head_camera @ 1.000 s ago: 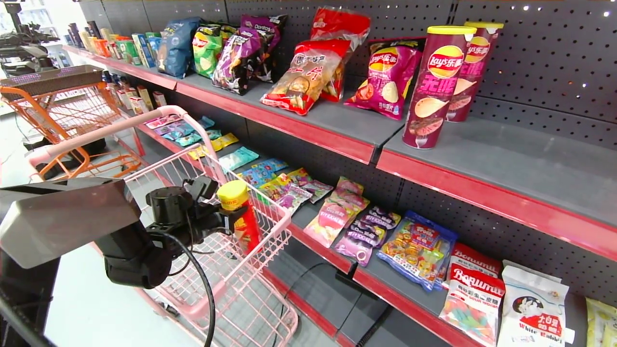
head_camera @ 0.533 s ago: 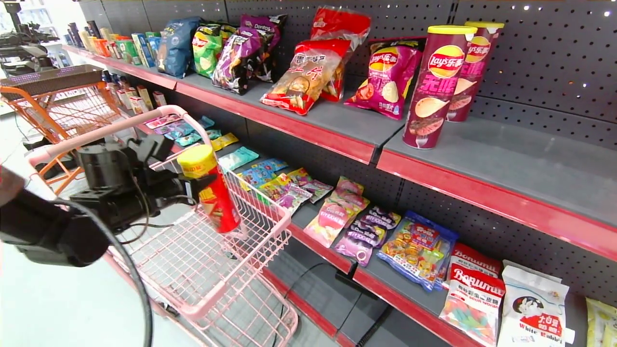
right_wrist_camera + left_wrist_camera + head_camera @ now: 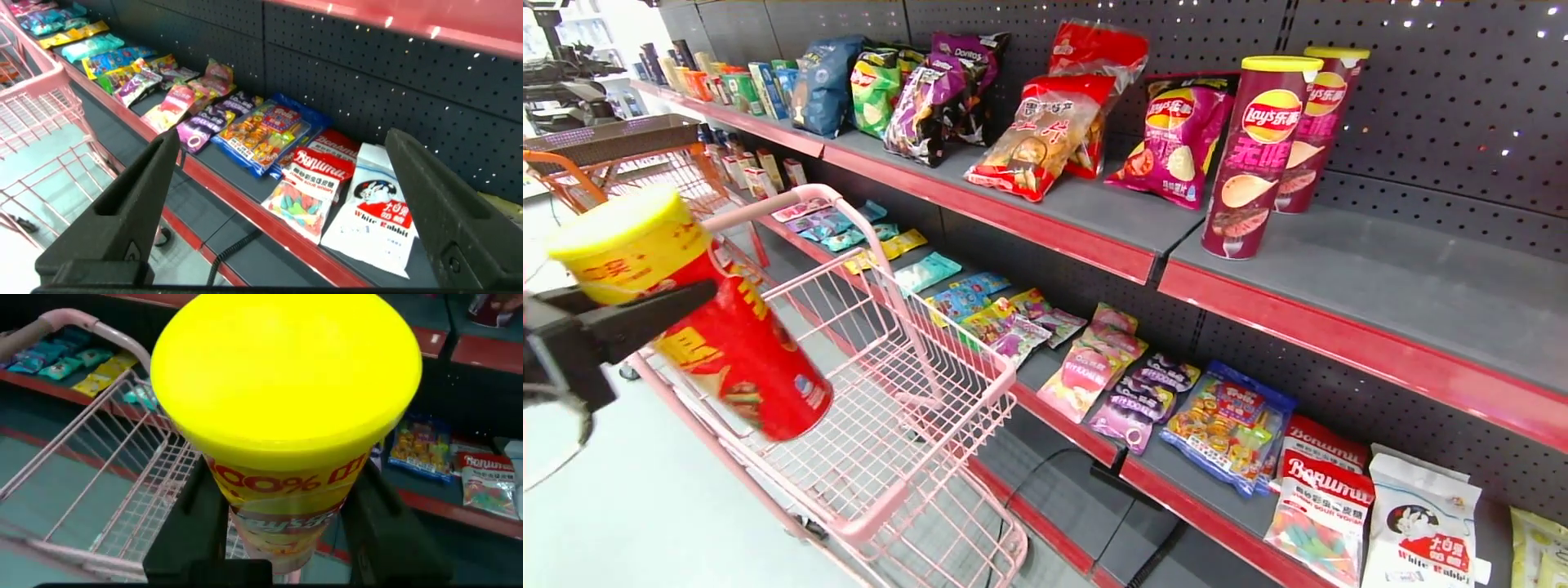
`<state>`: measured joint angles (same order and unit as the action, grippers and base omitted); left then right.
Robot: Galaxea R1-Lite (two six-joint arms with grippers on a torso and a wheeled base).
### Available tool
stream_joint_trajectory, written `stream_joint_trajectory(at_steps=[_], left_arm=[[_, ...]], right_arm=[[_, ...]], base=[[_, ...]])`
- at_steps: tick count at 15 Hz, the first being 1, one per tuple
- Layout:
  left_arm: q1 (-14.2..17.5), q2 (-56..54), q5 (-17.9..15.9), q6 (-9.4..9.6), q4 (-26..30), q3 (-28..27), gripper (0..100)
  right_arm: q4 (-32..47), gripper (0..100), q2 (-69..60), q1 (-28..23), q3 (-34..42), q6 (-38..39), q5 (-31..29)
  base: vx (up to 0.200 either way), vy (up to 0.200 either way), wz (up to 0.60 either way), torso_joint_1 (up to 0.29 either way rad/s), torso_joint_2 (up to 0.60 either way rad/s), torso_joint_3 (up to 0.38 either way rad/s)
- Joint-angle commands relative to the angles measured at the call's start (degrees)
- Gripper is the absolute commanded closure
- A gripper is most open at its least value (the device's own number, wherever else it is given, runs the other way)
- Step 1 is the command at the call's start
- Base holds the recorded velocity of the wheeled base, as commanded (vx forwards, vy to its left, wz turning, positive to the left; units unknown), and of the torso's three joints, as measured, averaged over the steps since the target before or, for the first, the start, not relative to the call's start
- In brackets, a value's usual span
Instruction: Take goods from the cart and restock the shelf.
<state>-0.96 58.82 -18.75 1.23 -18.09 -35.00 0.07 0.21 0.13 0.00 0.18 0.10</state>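
Note:
A red chip can with a yellow lid (image 3: 711, 327) hangs tilted above the pink cart (image 3: 947, 384), close to the head camera at the left. My left gripper (image 3: 674, 314) is shut on it, one black finger (image 3: 629, 322) lying across its side. In the left wrist view the can's body sits between the two fingers (image 3: 196, 523) of the left gripper (image 3: 286, 535). My right gripper (image 3: 282, 220) is open, holding nothing, over the lower shelf's candy bags (image 3: 261, 135). Two purple chip cans (image 3: 1250, 155) stand on the upper shelf (image 3: 1380, 286).
Chip bags (image 3: 1037, 131) lie along the upper shelf left of the purple cans; bare grey shelf lies to their right. The lower shelf (image 3: 1176, 490) holds several flat candy packs. An orange cart (image 3: 621, 163) stands behind the pink one. A black cable (image 3: 1045, 482) trails on the floor.
My left arm has lifted the red can up out of the pink cart, leftward and much nearer the head camera. The head view has shifted slightly.

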Motion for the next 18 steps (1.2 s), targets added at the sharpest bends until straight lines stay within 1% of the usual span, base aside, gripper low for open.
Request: stream_joint_trajectory(at_steps=[1,2,3,7,8,11,14,16,18], left_arm=[[0.35,-21.20,3.54,0.79,12.47,4.06,100],[0.35,-26.83,3.63,0.88,19.15,3.97,100],[0.26,-29.55,3.46,0.88,21.69,4.06,100],[0.08,-32.63,3.10,0.61,22.22,3.89,100],[0.08,-32.89,2.31,0.53,22.22,4.06,100],[0.08,-34.39,2.05,0.44,22.22,5.64,100],[0.08,-35.44,1.96,0.70,22.13,6.61,100],[0.08,-35.53,2.05,0.70,22.13,6.61,100],[0.08,-35.53,2.05,0.79,22.13,6.61,100]], right_arm=[[-0.07,0,-0.03,0.04,0.00,-0.01,-0.01],[0.01,0,-0.03,0.04,0.00,-0.01,-0.01],[0.01,0,-0.03,0.04,0.00,-0.01,-0.01],[-0.07,0,-0.03,0.04,0.00,0.08,-0.01],[-0.07,0,-0.03,0.04,0.00,0.17,-0.01],[-0.07,0,-0.03,0.04,0.00,0.52,-0.01],[-0.07,0,-0.03,0.04,0.00,0.61,-0.01],[-0.16,0,-0.03,0.04,0.00,2.28,-0.01],[-0.16,0,-0.03,0.04,0.00,2.28,-0.01]], base=[[0.000,0.000,0.00,0.129,-0.40,-0.261],[0.000,0.000,0.00,0.168,-0.48,-0.305],[0.000,0.000,0.00,0.193,-0.51,-0.325],[0.000,0.000,0.00,0.217,-0.57,-0.348],[0.000,0.000,0.00,0.246,-0.60,-0.364],[0.000,0.000,0.00,0.217,-0.52,-0.312],[0.000,0.000,0.00,0.168,-0.40,-0.232],[0.000,0.000,0.00,0.164,-0.37,-0.215],[0.000,0.000,0.00,0.053,-0.15,-0.075]])
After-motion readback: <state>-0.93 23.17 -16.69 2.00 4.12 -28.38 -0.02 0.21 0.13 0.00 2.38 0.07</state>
